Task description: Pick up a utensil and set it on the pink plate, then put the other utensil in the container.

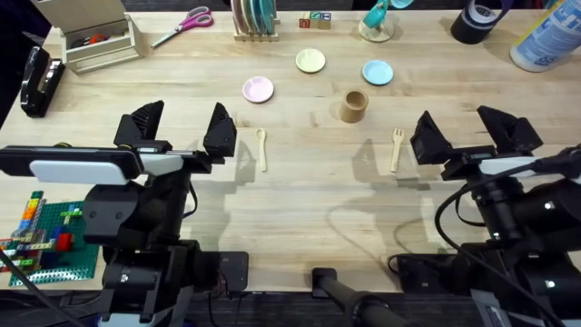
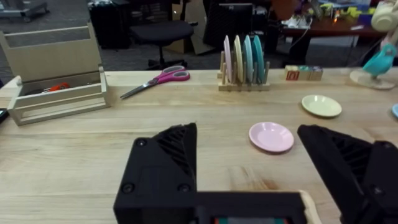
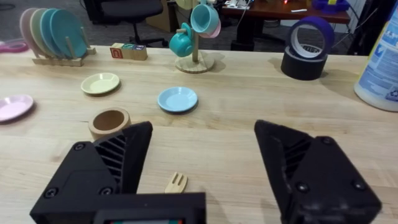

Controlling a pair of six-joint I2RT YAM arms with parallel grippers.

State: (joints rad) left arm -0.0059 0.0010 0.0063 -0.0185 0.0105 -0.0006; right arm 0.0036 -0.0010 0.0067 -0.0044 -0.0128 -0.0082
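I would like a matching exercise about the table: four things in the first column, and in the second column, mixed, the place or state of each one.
Column one:
1. wooden spoon
2. wooden fork
3. pink plate
4. container

Column two:
a. upright and open on top, between the fork and the light blue plate
b. flat on the table beside the open left gripper
c. flat on the table beside the open right gripper
d. bare, beyond the spoon

Pairs: 1-b, 2-c, 3-d, 4-a
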